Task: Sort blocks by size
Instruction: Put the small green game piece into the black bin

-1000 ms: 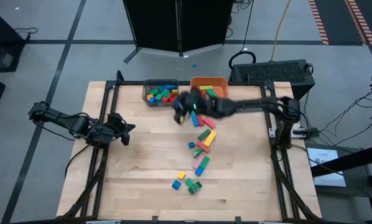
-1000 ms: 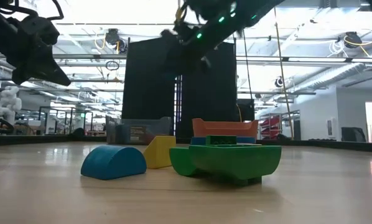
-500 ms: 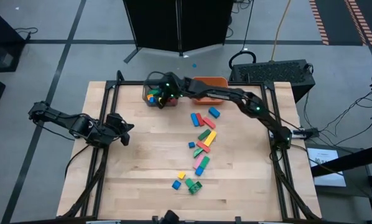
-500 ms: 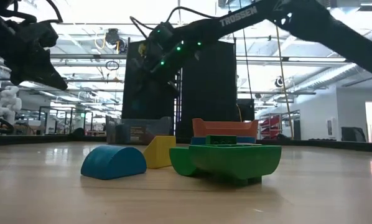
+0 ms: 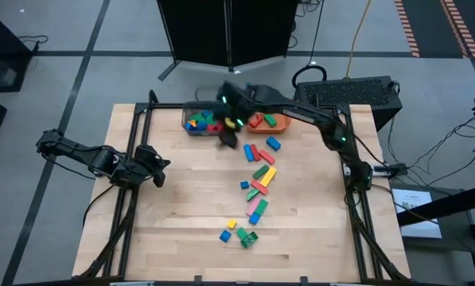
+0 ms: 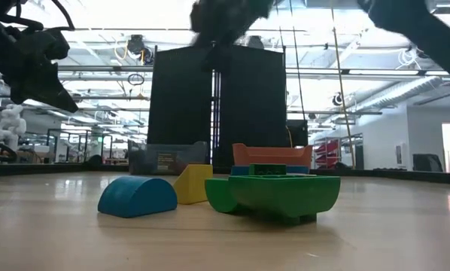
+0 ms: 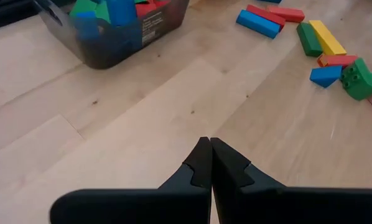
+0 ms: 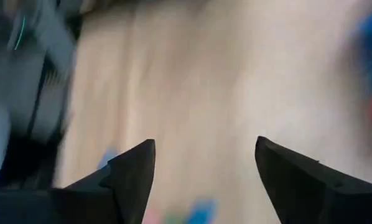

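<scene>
- Two bins sit at the far edge of my table: a grey bin already holding a heap of mixed blocks, and an orange bin just beside it with a few pieces inside.
- My right gripper hangs over the table just in front of the grey bin, by the gap between the two bins. Its fingers are spread wide with nothing between them; bare wood and a few blurred blocks beyond show in the gap.
- My left gripper waits over the left side of the table, well apart from the loose pieces, its fingers pressed together on nothing.
- The blocks still unsorted lie in a loose line down the middle of the table, from red and blue bars near the orange bin to a small cluster of blue, yellow and green near the front edge.
- In the low view that front cluster shows as a blue arch piece, a yellow block and a large green piece.
</scene>
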Available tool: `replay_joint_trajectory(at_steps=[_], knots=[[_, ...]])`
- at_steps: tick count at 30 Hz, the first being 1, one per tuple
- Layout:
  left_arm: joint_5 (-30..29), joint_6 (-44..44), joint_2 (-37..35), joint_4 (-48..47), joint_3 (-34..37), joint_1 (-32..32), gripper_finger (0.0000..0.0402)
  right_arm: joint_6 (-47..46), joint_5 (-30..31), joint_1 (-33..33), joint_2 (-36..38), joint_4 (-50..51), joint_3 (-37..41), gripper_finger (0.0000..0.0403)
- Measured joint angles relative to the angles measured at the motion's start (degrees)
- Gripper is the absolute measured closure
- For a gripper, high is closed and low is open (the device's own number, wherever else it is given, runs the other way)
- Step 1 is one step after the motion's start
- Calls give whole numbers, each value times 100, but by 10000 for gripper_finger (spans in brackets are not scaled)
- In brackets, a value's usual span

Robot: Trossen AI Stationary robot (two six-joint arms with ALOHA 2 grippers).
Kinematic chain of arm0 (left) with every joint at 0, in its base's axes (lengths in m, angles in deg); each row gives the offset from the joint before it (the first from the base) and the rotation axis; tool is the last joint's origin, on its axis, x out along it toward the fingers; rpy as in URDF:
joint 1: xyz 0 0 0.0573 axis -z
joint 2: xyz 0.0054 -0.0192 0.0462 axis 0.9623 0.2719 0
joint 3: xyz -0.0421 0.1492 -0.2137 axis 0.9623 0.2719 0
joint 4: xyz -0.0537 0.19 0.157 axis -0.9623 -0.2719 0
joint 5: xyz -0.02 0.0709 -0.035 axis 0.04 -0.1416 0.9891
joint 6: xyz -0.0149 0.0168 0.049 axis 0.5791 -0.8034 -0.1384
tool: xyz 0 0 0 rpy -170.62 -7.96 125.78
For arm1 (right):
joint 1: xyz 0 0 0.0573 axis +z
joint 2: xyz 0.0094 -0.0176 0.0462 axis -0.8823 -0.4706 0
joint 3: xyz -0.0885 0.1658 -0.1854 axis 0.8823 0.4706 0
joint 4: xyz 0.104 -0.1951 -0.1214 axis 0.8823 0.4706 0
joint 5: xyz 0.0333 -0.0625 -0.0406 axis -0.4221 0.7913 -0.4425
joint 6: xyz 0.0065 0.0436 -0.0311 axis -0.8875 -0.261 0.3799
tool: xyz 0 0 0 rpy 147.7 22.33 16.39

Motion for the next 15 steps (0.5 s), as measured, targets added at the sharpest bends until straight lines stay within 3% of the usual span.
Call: replay_joint_trajectory(at_steps=[5, 10, 15], knots=[[3, -2, 11, -7, 0, 1, 401, 926, -206, 1159, 237, 2238, 44, 148], [-4, -4, 52, -23, 0, 0, 401, 913, -474, 2223, 741, 2368, 156, 156], [-2, -7, 52, -17, 0, 1, 401, -86, 680, 2918, 1935, 2213, 1337, 184]])
